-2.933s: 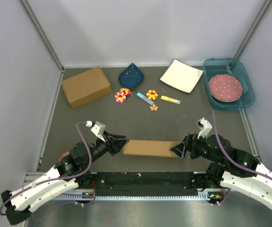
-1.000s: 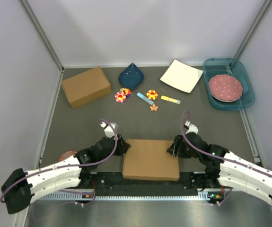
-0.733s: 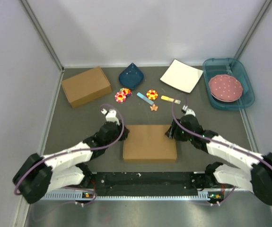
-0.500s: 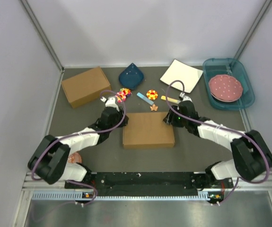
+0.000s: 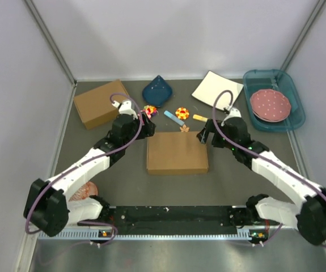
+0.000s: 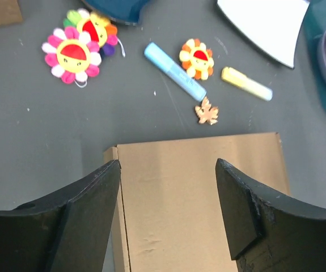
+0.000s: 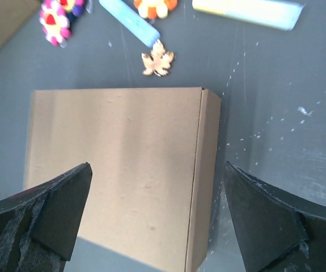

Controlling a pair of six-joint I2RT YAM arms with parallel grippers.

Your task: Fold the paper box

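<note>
Fingers of left hand apart, empty, above far-left corner of paper box, lying closed on counter. Right hand spread, empty, far-right corner. My worry: nothing pins the lid, so it may spring up.

Wooden leaf just beside paper box far edge.

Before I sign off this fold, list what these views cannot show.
Paper box inside and flaps: all views, its closed top hides them.
Its near end: left wrist view, cut by the bottom edge.
Reddish round thing: top view, mostly under the left arm.
Anything beneath the spotted plate: top view, plate covers it.
</note>
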